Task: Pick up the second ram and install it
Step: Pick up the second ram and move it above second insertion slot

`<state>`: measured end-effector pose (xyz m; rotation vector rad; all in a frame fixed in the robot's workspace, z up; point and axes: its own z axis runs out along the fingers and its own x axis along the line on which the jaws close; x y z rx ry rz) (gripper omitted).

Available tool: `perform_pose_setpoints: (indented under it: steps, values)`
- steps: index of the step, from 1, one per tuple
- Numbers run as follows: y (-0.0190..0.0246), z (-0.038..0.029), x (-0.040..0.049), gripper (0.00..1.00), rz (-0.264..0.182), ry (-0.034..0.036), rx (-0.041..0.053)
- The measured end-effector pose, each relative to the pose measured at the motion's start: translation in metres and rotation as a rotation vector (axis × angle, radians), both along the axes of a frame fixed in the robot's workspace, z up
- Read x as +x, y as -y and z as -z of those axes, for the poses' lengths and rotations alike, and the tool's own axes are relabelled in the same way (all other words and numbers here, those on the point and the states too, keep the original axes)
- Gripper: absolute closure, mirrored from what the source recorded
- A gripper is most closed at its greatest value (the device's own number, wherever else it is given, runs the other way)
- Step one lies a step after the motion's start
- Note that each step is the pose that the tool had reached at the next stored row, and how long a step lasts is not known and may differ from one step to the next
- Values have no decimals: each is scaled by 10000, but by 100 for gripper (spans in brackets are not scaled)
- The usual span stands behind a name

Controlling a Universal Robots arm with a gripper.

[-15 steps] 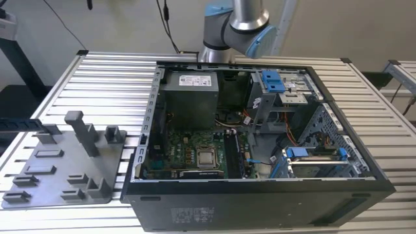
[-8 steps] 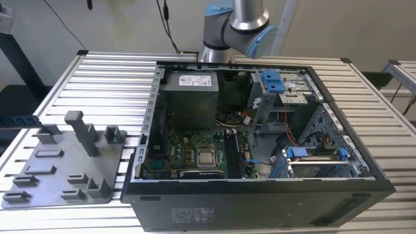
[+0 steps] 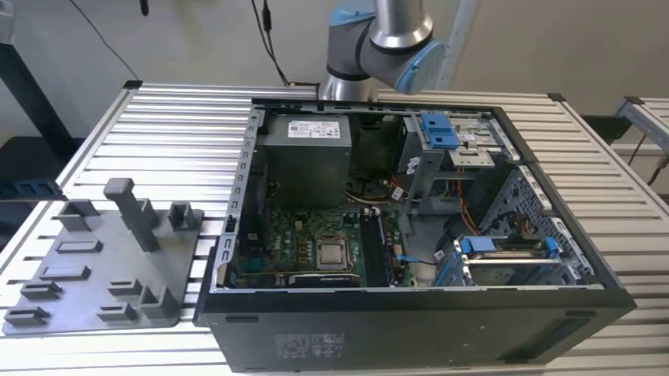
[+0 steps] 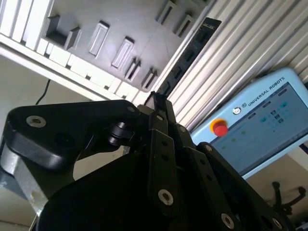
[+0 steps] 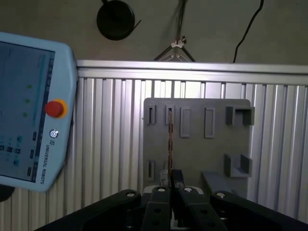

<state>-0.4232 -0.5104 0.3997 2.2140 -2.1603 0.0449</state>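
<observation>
We log the claw as closed on the memory stick: in both wrist views it pinches one end of the board, and the rest stands out beyond it. In the first wrist view the stick shows edge-on, a thin line in front of the grey plate. In the second wrist view its dark flat side shows, with the ribbed table behind. We also note a tablet with a red button, partly in front of the table. In the exterior view the plate sits at nine o'clock of the open computer case (the exterior view's left) and the arm at twelve o'clock.
</observation>
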Motion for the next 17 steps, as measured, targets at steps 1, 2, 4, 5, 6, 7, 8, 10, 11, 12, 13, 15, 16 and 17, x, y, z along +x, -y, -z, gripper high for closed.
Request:
perform_pose_setpoints:
  steps: [1,2,4,5,6,7,8,10,11,12,13,15,16,17]
  values:
    - [0,-11,0,87,0,1,0]
    - [0,-23,0,87,0,2,0]
    - [0,-47,0,87,0,4,0]
    - [0,-57,0,87,0,5,0]
    - [0,-65,0,87,0,6,0]
    - [0,-71,0,87,0,7,0]
    - [0,-74,0,87,-1,8,0]
    - [0,-83,0,87,0,7,-1]
    - [0,-90,0,87,0,8,-1]
    - [0,-100,0,87,0,7,-2]
    - [0,-105,0,87,0,8,-2]
    - [0,-105,0,87,0,9,-1]
    - [0,-104,0,87,0,10,0]
    - [-1,-104,3,87,1,11,0]
